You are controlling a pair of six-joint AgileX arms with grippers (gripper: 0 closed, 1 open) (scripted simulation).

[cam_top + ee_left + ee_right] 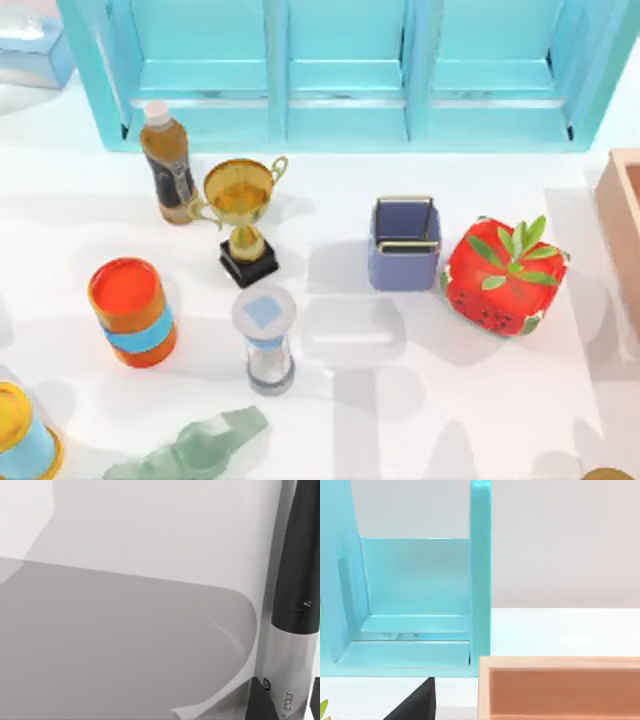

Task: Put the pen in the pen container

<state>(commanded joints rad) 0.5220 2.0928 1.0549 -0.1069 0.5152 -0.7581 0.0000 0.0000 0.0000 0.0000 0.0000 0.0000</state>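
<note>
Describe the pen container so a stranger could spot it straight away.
Start at the turquoise shelf unit along the table's far edge and come forward from its middle-right bay. There the pen container stands, just left of the red strawberry-like block. It is the one square periwinkle-blue box, open-topped with a thin metallic rim and one undivided opening; the nearby holders are cylinders.
</note>
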